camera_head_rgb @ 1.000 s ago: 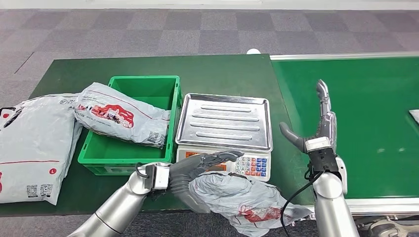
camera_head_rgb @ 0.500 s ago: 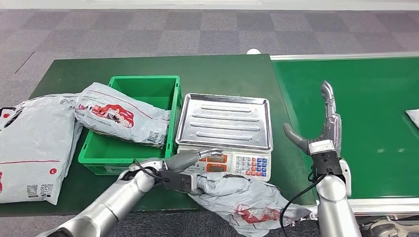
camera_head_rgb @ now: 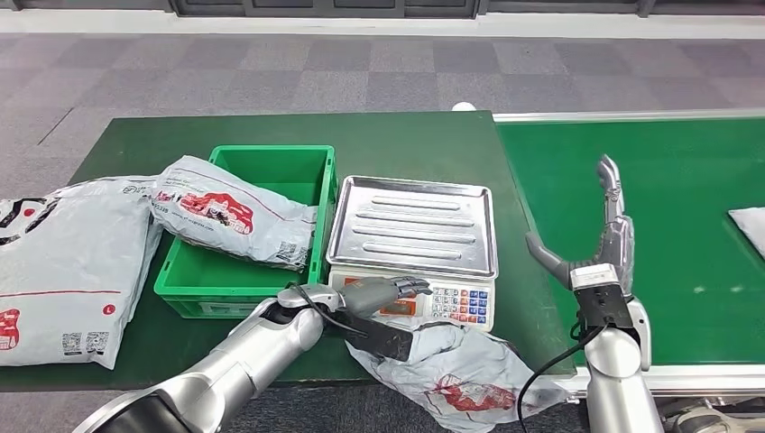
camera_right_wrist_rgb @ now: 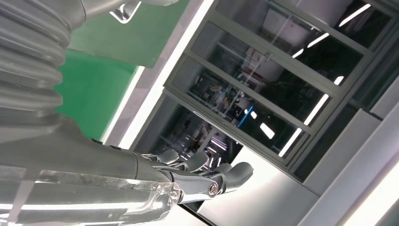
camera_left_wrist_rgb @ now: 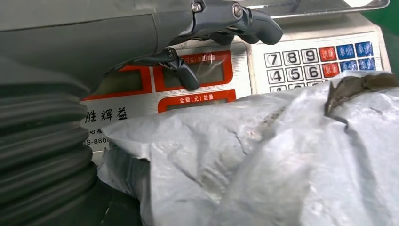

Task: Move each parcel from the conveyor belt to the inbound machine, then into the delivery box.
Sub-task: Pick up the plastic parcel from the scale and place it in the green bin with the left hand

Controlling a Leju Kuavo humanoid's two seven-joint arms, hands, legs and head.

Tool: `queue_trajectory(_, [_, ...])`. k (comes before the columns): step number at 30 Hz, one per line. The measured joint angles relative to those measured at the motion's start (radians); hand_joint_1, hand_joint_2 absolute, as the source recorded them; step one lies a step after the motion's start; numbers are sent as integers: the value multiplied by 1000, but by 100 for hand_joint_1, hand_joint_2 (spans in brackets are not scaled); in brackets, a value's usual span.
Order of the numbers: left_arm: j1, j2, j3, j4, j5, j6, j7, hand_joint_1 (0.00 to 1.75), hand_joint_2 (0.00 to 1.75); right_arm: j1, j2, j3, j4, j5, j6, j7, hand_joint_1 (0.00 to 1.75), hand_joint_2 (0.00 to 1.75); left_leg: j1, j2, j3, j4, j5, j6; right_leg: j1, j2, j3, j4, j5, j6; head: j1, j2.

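Your grey parcel lies crumpled at the near table edge, just in front of the scale, partly overhanging. The left hand sits on the parcel's left end, fingers stretched toward the scale's keypad; the thumb seems to go under the wrap, but you cannot tell whether it truly grips. In the left wrist view the fingers lie straight above the parcel, close to the scale front.

Since 0.5 s ago the head view has tilted only slightly, but the left arm has dropped and turned; the left forearm now lies lower, across the parcel's end.

Right hand is raised over the conveyor belt, fingers spread, holding nothing.

Writing: keypad digits 4–9, red panels with Chinese text, "金额(元)".

A second parcel rests across the green box.
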State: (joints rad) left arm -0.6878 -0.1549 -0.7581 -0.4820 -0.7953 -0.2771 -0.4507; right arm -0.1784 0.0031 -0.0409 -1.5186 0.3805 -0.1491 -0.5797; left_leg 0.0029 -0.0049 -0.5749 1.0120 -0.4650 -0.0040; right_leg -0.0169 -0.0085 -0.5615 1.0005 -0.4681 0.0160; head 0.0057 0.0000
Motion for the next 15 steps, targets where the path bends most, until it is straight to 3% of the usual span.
queue_trajectory(9, [-22,-26,-14,25,-12,-9,7,0,175,2,4,-4,-25,2,0,1,0,175,-1,-4,-7,1,19,2,-1,-3,-10,0,15,2,0,0])
queue_trajectory(15, [-17,-29,-18,35,-13,-13,6,0,175,4,4,-5,-25,3,0,1,0,175,-1,-4,-7,1,11,4,-1,-3,-5,-2,10,3,0,0])
